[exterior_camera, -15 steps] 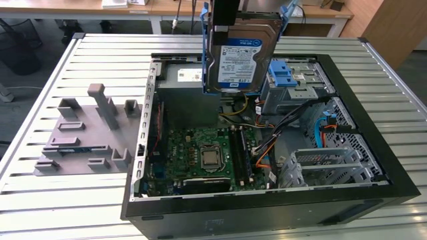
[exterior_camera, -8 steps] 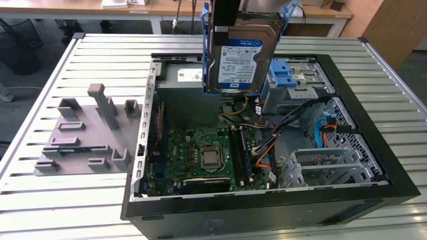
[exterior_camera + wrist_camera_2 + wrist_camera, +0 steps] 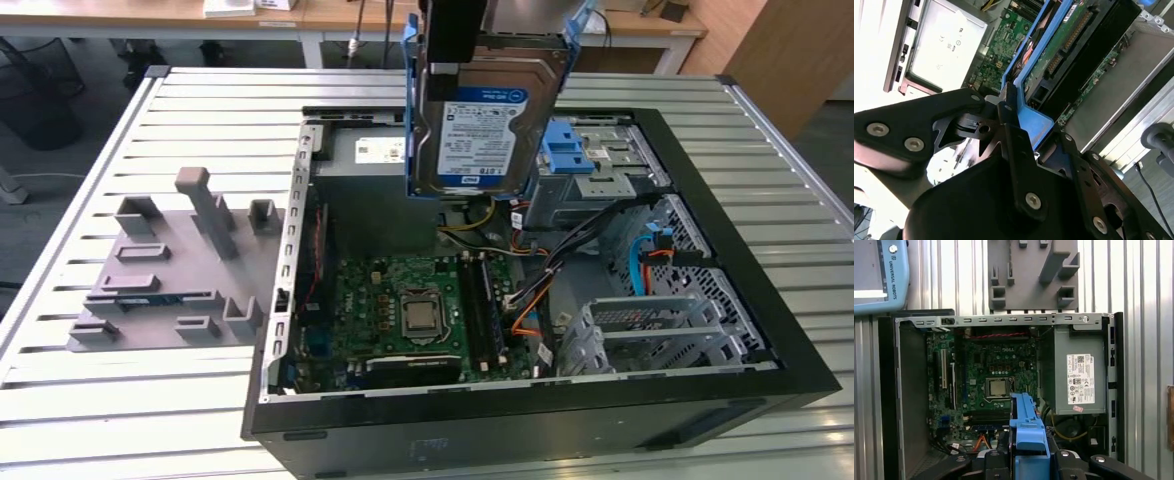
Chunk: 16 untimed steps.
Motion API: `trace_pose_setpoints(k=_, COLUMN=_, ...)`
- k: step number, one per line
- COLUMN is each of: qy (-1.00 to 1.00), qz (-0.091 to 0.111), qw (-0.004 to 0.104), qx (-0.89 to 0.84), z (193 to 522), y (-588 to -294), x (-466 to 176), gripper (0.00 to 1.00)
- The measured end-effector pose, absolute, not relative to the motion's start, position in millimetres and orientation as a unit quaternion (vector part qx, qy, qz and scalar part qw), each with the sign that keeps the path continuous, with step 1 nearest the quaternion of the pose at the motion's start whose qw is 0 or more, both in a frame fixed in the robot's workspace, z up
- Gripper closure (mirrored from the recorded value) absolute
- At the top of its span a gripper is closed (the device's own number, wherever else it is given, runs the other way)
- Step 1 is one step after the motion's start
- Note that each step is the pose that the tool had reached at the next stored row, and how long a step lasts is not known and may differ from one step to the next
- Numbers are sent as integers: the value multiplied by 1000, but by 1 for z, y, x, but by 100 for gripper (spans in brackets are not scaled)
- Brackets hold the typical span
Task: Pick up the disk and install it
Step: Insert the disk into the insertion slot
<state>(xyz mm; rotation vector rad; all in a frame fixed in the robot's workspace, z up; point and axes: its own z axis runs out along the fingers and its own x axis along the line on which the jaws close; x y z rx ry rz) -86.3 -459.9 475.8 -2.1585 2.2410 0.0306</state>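
Note:
The disk [image 3: 483, 125], a silver-grey hard drive with a blue-and-white label in a blue plastic carrier, hangs upright above the back of the open computer case [image 3: 747, 330]. My gripper [image 3: 461, 50] holds it from above, shut on the carrier's top edge. In the second wrist view the black fingers [image 3: 1010, 112] clamp the blue carrier [image 3: 1036, 125], with the drive's green circuit board [image 3: 1054, 50] running away below. In the first wrist view the carrier [image 3: 1026, 422] sticks out from the gripper [image 3: 1028, 455] over the motherboard [image 3: 996, 375].
A metal drive cage with blue latches [image 3: 587, 150] sits just to the exterior view's right of the disk. The grey power supply [image 3: 374, 155] is on the other side. Cables [image 3: 601, 250] and an empty metal cage [image 3: 667, 330] lie nearer. A grey fixture plate [image 3: 174, 270] rests on the slatted table.

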Motion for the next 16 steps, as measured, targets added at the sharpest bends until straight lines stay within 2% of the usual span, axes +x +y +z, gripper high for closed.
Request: trace_pose_setpoints(k=16, qy=720, qz=10, qw=15, qx=-694, z=475, y=-485, x=-86, gripper=64)
